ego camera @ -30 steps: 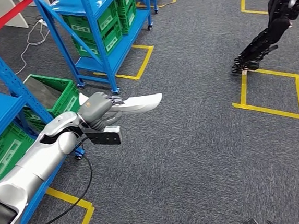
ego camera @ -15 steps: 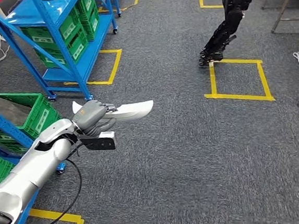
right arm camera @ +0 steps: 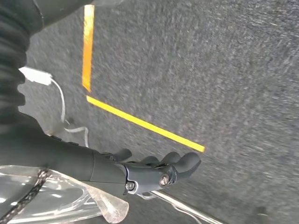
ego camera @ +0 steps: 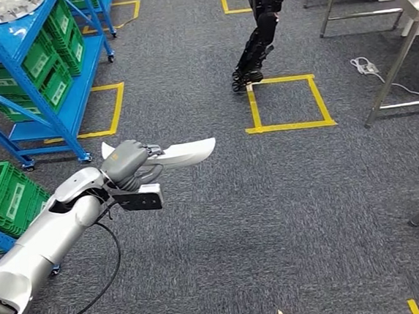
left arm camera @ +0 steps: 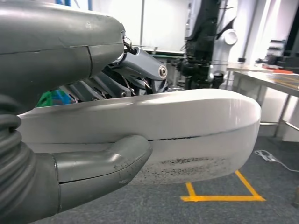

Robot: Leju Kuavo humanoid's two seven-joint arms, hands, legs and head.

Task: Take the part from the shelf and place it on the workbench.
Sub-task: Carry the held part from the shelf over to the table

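Grey carpet lies under us, blue shelves [ego camera: 50,75] stacked with green crates [ego camera: 55,60] whose contents we cannot make out. Our left hand [ego camera: 127,163] grips the white part [ego camera: 187,151] above the floor; our right hand [right arm camera: 155,170] hangs with fingers extended, holding nothing.

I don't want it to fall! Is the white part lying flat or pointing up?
Roughly flat. The white part sticks out sideways from the left hand, which grips one end above the carpet.

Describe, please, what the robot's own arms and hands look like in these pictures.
The left arm is glossy silver with rounded shells, a thin black cable looping below. The left hand has a grey back, darker fingers and a thick grey thumb. The right hand shows dark fingers beyond a grey ribbed cover.
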